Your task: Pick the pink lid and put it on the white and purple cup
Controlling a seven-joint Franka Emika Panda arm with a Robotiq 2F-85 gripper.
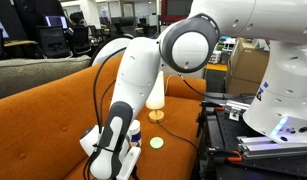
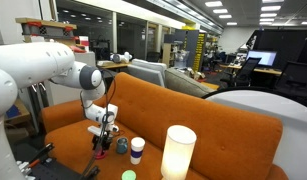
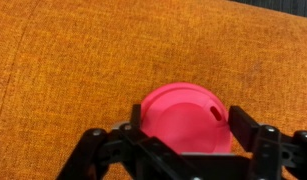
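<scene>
Tool [image 3: 185,128] lowered, astride pink lid [image 3: 183,112]

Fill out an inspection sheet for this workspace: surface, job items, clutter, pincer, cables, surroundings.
Surface: orange couch seat, woven fabric, no spills seen.
Job's things: pink lid lies flat on the fabric; white and purple cup stands upright, lid not on it.
Clutter: grey-teal cup next to the white and purple cup; white lamp shade; pale disc on the seat.
Pincer: pincer is low over the lid, one finger on each side; contact cannot be told.
Cables: black cable loops along the arm.
Surroundings: open office with desks and chairs behind; black equipment beside the couch.
</scene>
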